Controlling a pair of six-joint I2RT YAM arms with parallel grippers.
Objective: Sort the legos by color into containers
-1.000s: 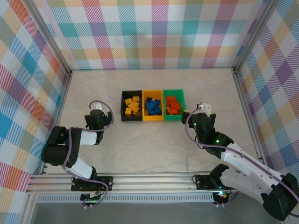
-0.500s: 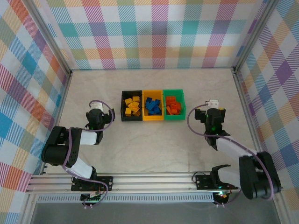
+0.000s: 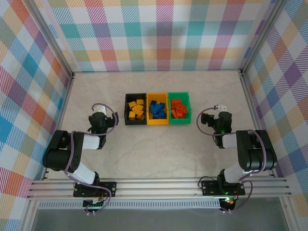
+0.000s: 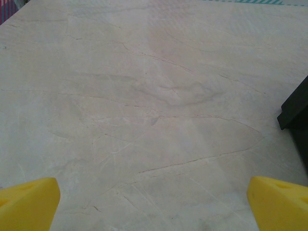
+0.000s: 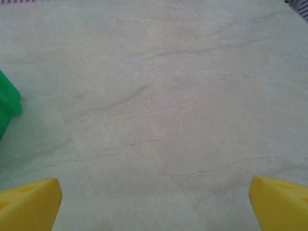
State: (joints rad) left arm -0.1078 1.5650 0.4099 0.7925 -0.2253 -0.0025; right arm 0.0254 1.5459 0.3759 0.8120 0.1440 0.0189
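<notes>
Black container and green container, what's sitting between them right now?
The yellow container, holding blue legos, sits between the black container and the green container, seen in the top external view.

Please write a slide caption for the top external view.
Yellow plastic bricks in black rectangular bin, blue bricks in yellow bin, orange-red bricks in green bin; left pincer and right pincer open.
</notes>
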